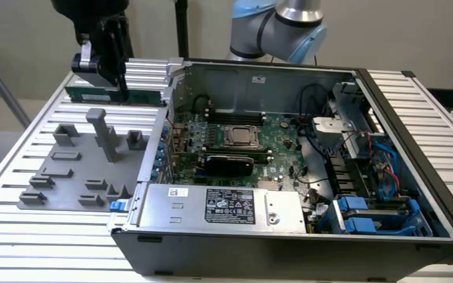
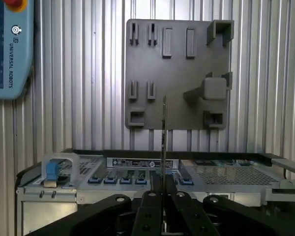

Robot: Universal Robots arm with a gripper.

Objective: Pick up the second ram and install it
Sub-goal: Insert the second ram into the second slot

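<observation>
Exterior view: second ram point(image 1: 146, 96) horizontal

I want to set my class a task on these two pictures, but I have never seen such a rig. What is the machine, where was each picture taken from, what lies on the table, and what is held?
The machine is a robot arm with a gripper as its hand. One picture comes from a camera off the arm, the other from a camera on its wrist, looking past the gripper. On the table stand an open computer case, its motherboard showing, and a grey holder plate with blocks. The gripper is shut on the second ram, a thin green memory stick, held near the plate and the case.
</observation>
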